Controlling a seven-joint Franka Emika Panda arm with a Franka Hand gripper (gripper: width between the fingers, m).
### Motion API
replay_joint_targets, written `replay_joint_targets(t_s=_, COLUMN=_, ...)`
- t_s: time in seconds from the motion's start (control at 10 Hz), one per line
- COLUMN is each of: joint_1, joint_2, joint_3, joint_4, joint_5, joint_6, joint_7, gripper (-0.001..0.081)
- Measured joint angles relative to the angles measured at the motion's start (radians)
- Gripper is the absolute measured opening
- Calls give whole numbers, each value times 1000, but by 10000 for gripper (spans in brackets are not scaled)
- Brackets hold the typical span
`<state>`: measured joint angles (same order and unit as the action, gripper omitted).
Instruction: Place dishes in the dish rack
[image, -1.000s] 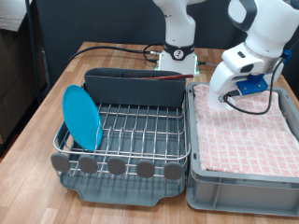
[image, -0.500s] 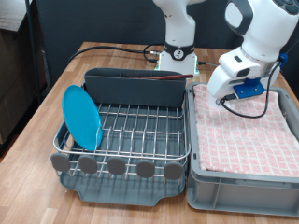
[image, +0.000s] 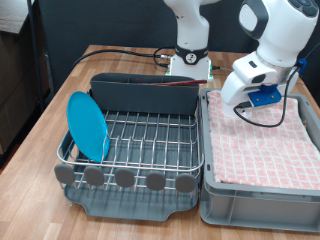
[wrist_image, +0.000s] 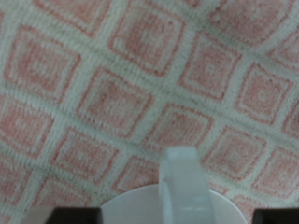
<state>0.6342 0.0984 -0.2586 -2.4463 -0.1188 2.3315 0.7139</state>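
Wrist view, blurred, shows only the small white cylindrical mug (wrist_image: 177, 196), cut off at the frame edge, over pink checkered cloth (wrist_image: 140, 84). Gripper (image: 240, 103) grip cannot be told. The round flat bright-blue plate (image: 87, 125) stands in the silver wire dish rack (image: 150, 135); no writing is readable.

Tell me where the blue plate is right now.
The blue plate stands on edge in the dish rack, at its end on the exterior view's left.

Pink checkered cloth (wrist_image: 140, 84) filled nearly the whole wrist view, its reddish squares set in pale lines running on a slant and somewhat blurred. At six o'clock a white rounded object (wrist_image: 173, 207), probably the mug, cut into the frame, with a pale upright tab (wrist_image: 179, 177) rising from it toward the centre. Dark corners flanked it at seven and five o'clock.
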Motion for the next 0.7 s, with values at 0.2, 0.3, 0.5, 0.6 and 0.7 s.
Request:
replay_joint_targets(t_s=0.2, joint_1=0, joint_2=0, joint_3=0, joint_4=-1, joint_5=1, joint_6=0, joint_7=0, gripper=227)
replay_joint_targets(t_s=0.3, joint_1=0, joint_2=0, joint_3=0, joint_4=-1, joint_5=2, joint_6=0, joint_7=1, gripper=68)
replay_joint_targets(t_s=0.5, joint_1=0, joint_2=-5, joint_3=0, joint_4=7, joint_5=2, joint_6=-9, joint_7=10, gripper=70)
replay_joint_targets(t_s=0.6, joint_1=0, joint_2=-13, joint_3=0, joint_4=16, joint_5=3, joint_6=-27, joint_7=17, gripper=70)
replay_joint_targets(t_s=0.7, joint_1=0, joint_2=-25, joint_3=0, joint_4=30, joint_5=4, joint_6=-55, joint_7=24, gripper=70)
